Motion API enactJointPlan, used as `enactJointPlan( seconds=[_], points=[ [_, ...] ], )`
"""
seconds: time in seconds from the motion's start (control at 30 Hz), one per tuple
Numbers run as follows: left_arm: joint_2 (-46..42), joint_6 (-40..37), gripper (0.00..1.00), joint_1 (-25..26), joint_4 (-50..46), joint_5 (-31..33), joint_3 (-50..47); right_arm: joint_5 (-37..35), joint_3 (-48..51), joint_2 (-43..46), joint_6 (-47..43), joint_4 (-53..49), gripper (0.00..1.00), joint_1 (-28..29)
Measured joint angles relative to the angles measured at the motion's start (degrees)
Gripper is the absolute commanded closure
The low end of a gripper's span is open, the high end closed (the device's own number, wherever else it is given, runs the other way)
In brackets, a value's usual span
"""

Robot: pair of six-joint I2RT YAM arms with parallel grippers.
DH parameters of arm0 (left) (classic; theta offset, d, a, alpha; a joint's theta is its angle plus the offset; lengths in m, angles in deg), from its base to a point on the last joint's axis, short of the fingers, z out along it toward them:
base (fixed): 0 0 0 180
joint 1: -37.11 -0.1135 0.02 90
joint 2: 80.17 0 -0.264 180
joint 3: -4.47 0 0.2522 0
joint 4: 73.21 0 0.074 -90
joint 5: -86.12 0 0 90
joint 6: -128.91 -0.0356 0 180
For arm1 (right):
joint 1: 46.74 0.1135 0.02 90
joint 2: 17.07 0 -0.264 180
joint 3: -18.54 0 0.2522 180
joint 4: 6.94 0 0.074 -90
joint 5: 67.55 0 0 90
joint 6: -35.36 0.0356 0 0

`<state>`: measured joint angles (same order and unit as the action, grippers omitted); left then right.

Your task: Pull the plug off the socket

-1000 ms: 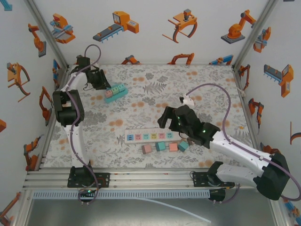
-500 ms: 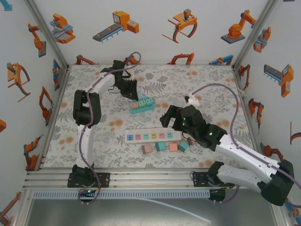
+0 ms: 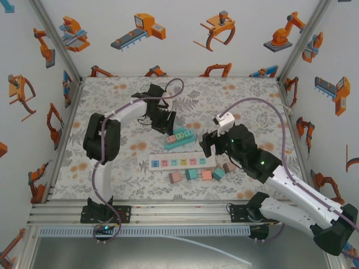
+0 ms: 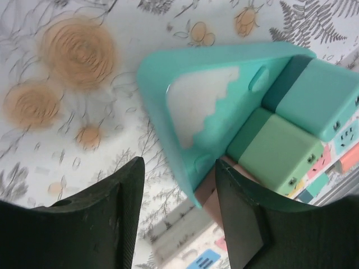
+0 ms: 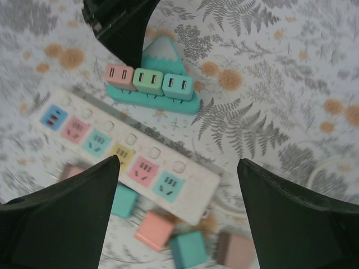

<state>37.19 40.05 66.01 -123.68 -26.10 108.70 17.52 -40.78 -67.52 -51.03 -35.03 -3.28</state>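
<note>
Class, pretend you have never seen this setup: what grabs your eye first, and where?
A teal mountain-shaped block carrying three coloured plugs sits mid-table, with the left gripper at its far-left end. Just nearer lies a long white power strip, the open right gripper over its right end, and loose cubes in front.

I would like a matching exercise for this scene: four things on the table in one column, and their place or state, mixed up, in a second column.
Things
1. white power strip
2. teal socket block
3. green plug
4. loose cubes

Place or state
A. middle one of three plugs in a row
B. lying in a row on the near side of the strip
C. six coloured sockets, nothing plugged in
D. carries three plugs, lies behind the strip

Pairs: 1-C, 2-D, 3-A, 4-B
</note>
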Motion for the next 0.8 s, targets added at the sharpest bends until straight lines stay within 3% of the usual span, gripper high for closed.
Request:
enactJointPlan(
  seconds=[0.3, 0.5, 0.8],
  points=[
    [-16.55, 6.4, 0.46, -1.7, 10.86, 7.56, -5.66, 19.23, -17.18, -18.53, -39.56, -8.7, 0.23, -4.9],
    [-16.76, 10.69, 0.45, -3.48, 14.84, 7.45, -9.25, 26.38, -27.71, -32.94, -60.17, -16.48, 0.27, -5.7],
    [-14.84, 15.91, 0.45, -4.11, 17.57, 5.64, -10.84, 28.41, -35.36, -48.02, -77.15, -24.72, 0.37, -6.14]
  ],
)
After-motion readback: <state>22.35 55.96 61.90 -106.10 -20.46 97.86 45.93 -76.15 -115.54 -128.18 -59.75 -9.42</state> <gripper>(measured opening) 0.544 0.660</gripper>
